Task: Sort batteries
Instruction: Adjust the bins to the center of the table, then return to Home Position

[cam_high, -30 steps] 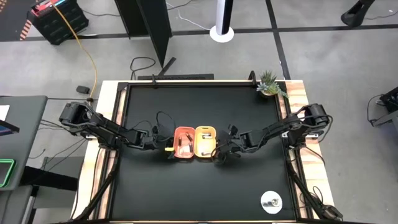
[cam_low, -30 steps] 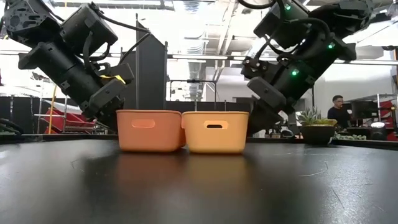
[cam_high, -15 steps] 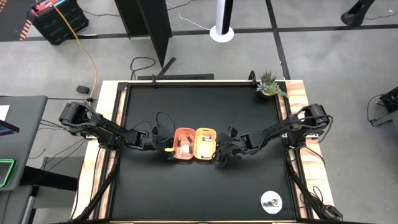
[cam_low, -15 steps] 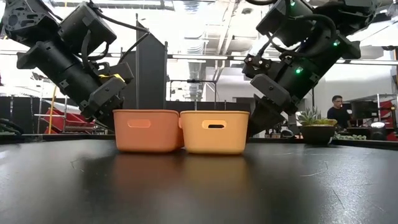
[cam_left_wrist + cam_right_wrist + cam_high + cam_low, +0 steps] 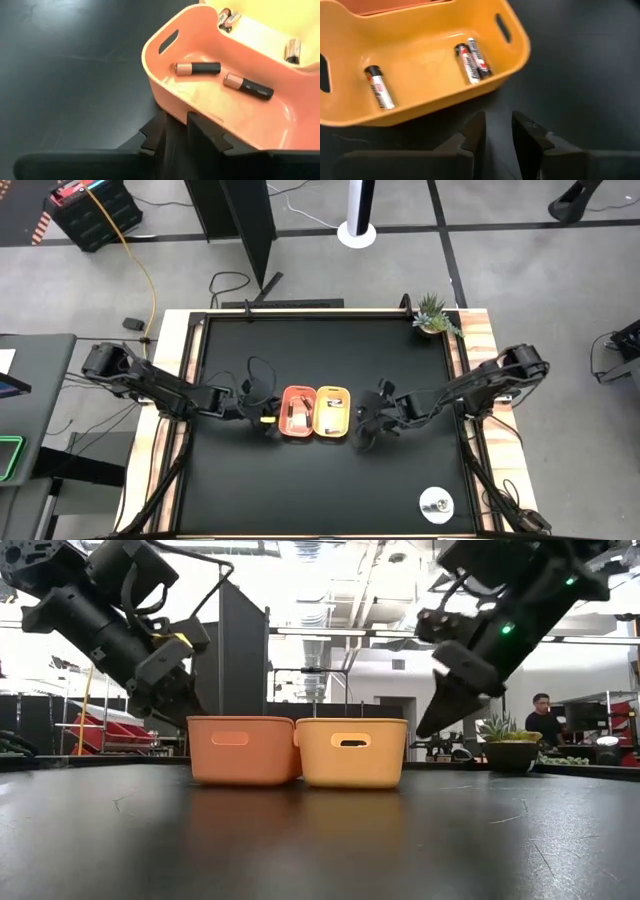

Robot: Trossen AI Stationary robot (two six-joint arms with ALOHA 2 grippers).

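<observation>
High view: orange tray (image 5: 296,412) and yellow tray (image 5: 331,411) touch side by side mid-table. Both arms have backed off since 0.5 s ago. Left gripper (image 5: 262,416) now sits just beside the orange tray's outer end, right gripper (image 5: 364,431) clear of the yellow tray, raised in low view. Fingers on both are nearly closed, narrow gap, holding nothing. Two black-and-copper batteries (image 5: 198,68) lie in the orange tray; three silver ones (image 5: 473,62) in the yellow. Trays nudged slightly rightward in low view.
</observation>
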